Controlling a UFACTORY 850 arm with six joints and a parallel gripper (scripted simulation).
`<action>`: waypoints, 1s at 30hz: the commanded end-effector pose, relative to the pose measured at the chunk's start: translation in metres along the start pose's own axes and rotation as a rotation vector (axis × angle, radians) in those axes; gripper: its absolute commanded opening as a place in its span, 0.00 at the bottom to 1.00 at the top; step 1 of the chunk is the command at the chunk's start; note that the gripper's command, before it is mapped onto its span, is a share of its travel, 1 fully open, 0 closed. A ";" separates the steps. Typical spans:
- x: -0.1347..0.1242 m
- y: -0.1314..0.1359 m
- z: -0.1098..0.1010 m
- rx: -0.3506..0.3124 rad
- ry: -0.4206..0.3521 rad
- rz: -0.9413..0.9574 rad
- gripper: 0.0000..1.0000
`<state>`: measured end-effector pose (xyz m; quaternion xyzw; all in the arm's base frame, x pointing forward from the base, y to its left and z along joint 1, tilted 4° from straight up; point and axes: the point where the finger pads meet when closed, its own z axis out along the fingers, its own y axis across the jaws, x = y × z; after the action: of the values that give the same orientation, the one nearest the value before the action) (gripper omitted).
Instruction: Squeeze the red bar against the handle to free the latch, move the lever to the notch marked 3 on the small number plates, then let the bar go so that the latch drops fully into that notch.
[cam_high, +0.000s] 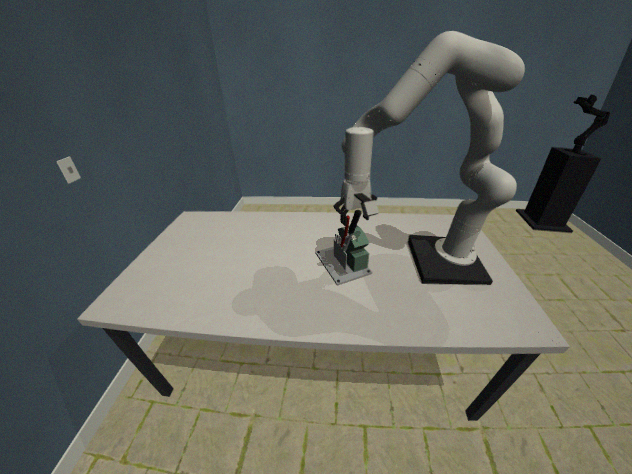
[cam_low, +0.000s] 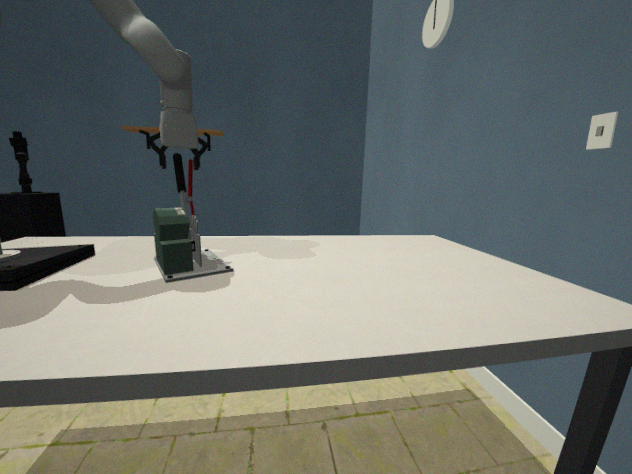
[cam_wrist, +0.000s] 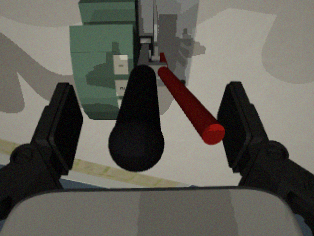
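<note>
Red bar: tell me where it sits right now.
In the wrist view the red bar stands just right of the black handle, apart from it, both between the open jaws and above the green box.

Top looks down, exterior sideways, wrist close; all share the lever (cam_high: 348, 230).
</note>
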<state>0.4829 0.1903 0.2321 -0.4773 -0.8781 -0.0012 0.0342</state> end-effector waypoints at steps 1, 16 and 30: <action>0.000 0.001 -0.001 -0.002 0.000 0.000 1.00; 0.000 0.001 -0.001 -0.002 0.000 0.000 0.00; 0.000 0.001 -0.001 -0.002 0.000 0.000 0.00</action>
<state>0.4831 0.1905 0.2325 -0.4773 -0.8781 -0.0014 0.0341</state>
